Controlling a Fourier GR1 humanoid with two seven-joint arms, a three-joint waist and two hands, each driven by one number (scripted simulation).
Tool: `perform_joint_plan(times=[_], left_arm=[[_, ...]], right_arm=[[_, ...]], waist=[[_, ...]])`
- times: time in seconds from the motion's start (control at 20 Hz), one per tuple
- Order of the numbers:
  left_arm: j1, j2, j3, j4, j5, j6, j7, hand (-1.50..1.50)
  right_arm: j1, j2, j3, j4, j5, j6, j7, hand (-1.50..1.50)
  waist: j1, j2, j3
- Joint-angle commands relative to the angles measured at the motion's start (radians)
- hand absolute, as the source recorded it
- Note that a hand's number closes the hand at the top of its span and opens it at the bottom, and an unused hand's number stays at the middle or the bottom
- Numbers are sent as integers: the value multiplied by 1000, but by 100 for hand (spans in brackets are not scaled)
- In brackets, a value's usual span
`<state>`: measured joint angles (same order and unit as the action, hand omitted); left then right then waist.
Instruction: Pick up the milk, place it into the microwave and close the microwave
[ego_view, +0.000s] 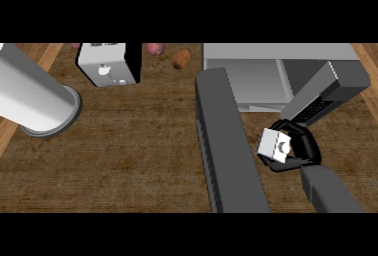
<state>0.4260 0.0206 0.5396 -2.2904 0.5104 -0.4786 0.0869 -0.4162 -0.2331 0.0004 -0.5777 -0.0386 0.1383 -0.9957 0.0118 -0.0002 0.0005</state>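
- A pale-grey cylinder is seen at the left edge, standing on the table.
- A white-and-black appliance (111, 65) is set at the far side of the tabletop (133, 150), with a brown vegetable (181, 58) near it.
- The microwave (280, 52) is left open, its door (229, 150) swung outward.
- The milk (275, 145) is held just right of the door, before the opening, with the right hand (308, 147) curled round it by the fingers (299, 131).

At five o'clock, the right forearm (330, 192): plain dark grey, smooth, boxy with rounded edges; capping it, the right hand (308, 147), all black, slim fingers, a faint sheen; out at nine o'clock, a fat pale-grey cylinder (29, 92) with a flared collar; that's a thing on the table, not the left forearm.
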Motion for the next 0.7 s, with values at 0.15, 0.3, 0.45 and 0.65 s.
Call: perform_joint_plan(times=[0.15, 0.3, 0.45, 0.65], left_arm=[[-57, 94, 79, 25, 105, 32, 89, -150], [-35, 88, 105, 47, 108, -7, 58, -150], [-15, 24, 94, 116, 41, -91, -27, -150], [-17, 12, 98, 136, 39, -103, -44, -150]], right_arm=[[-42, 50, 14, -117, 26, -61, 112, 150], [-36, 116, 39, -219, 41, -149, 201, 150], [-97, 62, 7, -211, 38, -107, 224, 150], [-245, 108, 4, -127, 93, -239, 291, 150]], waist=[[-7, -1, 0], [-10, -3, -1], [-4, -1, -1], [4, 1, -1]])
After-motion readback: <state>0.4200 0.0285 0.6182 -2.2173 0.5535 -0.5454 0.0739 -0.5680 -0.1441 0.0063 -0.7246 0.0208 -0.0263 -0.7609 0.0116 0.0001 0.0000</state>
